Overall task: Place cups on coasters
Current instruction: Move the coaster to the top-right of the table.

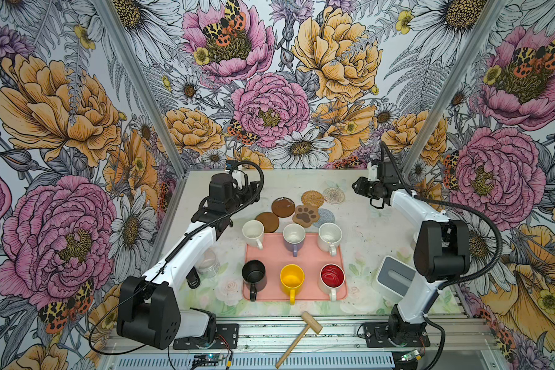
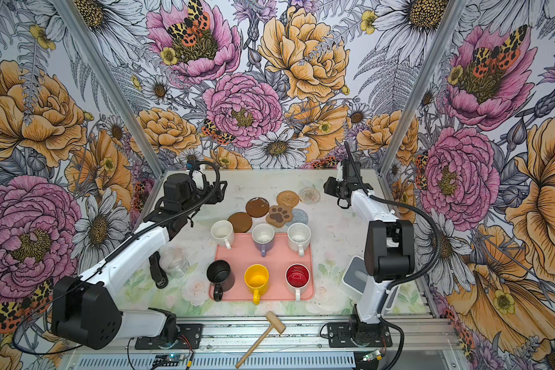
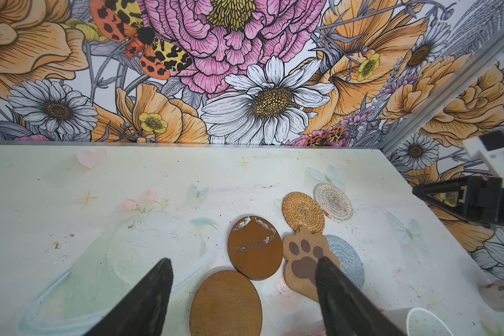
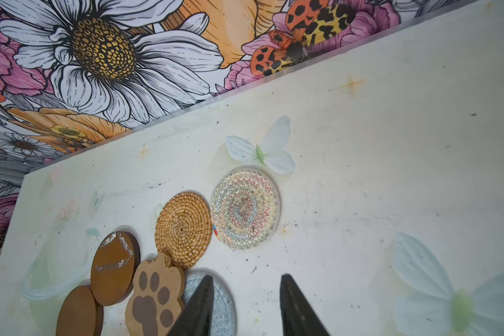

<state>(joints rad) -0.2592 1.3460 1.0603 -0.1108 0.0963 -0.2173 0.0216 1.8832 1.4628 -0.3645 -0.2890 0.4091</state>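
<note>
Six cups stand in two rows at the pink tray [image 1: 305, 256]: a white one [image 1: 253, 233] at its far left corner, lavender [image 1: 294, 237], white [image 1: 330, 236], black [image 1: 253, 275], yellow [image 1: 292, 279] and red-inside [image 1: 332, 278]. Behind them the coasters lie clustered: two brown discs [image 1: 283, 207] [image 1: 267, 221], a paw [image 1: 306, 216], tan woven [image 1: 312, 198], pale woven [image 1: 333, 195] and grey-blue [image 1: 326, 216]. My left gripper [image 3: 242, 267] hovers open above the brown discs, holding nothing. My right gripper [image 4: 246, 279] hangs open beside the grey-blue coaster [image 4: 224, 302], its gap narrower and bare.
A wooden mallet [image 1: 302, 333] lies on the front rail. A clear glass jar [image 1: 207, 262] stands left of the tray under my left arm. A white and grey box [image 1: 394, 277] sits to the tray's right by my right arm. Flowered walls close in three sides.
</note>
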